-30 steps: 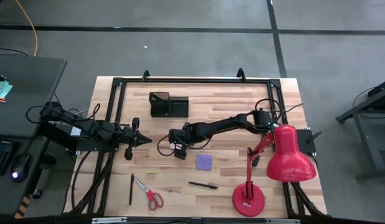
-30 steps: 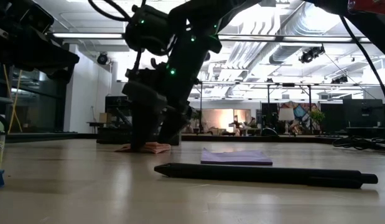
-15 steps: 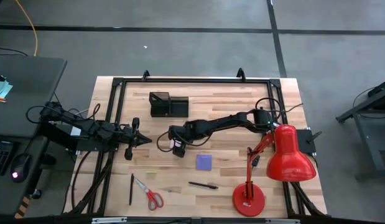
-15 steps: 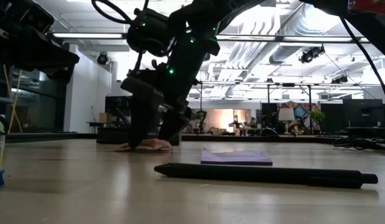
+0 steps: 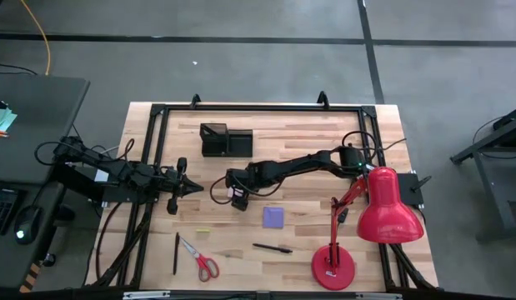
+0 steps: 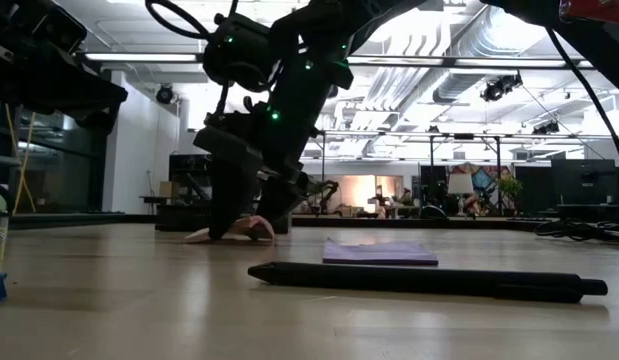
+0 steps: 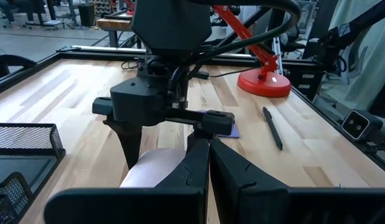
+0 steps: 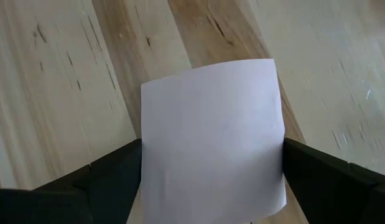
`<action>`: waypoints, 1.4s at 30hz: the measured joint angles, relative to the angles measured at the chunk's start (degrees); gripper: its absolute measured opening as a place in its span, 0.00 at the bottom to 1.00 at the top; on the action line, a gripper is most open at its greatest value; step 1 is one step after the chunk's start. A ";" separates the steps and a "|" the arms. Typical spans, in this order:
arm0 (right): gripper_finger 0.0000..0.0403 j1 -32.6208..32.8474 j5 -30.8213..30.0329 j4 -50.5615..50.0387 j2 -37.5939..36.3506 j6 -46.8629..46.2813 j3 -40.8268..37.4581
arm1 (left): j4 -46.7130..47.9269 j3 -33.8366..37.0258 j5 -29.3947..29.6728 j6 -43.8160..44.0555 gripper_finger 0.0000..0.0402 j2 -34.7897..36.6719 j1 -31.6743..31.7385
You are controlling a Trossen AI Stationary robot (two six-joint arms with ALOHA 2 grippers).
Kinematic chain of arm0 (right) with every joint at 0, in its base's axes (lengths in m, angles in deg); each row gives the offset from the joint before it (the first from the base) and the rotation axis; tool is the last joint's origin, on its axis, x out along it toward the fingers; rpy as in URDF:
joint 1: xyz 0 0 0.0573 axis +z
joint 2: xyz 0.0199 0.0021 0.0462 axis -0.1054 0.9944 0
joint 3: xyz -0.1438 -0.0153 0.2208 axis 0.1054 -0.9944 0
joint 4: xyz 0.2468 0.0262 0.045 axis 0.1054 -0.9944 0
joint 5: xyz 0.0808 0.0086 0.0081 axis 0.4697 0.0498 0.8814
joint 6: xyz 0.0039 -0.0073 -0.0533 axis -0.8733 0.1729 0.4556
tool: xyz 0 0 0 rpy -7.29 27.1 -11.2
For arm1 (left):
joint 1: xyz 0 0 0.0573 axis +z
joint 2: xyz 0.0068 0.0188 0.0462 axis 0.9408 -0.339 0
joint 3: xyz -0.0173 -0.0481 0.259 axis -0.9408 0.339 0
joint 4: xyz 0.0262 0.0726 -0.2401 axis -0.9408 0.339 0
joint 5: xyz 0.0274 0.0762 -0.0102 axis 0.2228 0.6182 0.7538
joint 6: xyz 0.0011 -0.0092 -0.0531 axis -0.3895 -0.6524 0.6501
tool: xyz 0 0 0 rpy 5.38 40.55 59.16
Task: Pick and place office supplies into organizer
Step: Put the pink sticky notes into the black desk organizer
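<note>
A pink sticky-note pad [image 8: 211,137] lies on the wooden table near its middle, under my right gripper [image 5: 237,198]. That gripper points steeply down with one finger at each of two opposite edges of the pad. The pad also shows in the low view [image 6: 239,231] and the left wrist view [image 7: 158,171]. A purple pad [image 5: 273,217] lies flat just right of it. The black organizer [image 5: 225,140] stands toward the far edge. My left gripper [image 5: 195,188] waits shut at the table's left. My right gripper has the pink pad's two opposite side edges [image 8: 145,155] between its two fingers, which come from above, slanting down. The pad rests on the table, and its middle bows up slightly between the fingers [image 6: 259,226].
Red-handled scissors [image 5: 201,260], a dark pen [image 5: 175,252], another pen [image 5: 273,248] and a tiny yellowish piece [image 5: 203,231] lie near the front edge. A red desk lamp [image 5: 378,208] stands at the front right. A black metal frame [image 5: 157,112] runs around the table.
My right gripper has stayed over the pink pad. The pad lay flat a second ago and now bows up a little between the fingers.
</note>
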 joint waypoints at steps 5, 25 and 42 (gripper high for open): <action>0.89 -0.56 0.42 0.00 -0.10 -0.55 0.00 | 0.00 0.02 0.00 -0.02 0.00 0.00 -0.02; 0.89 -1.31 -3.46 -0.48 -2.12 5.30 -0.22 | 0.00 0.01 0.00 0.00 0.00 0.00 -0.02; 0.87 -2.21 -4.00 -2.37 -4.96 8.50 -0.15 | 0.03 0.02 0.00 0.00 0.00 -0.02 0.00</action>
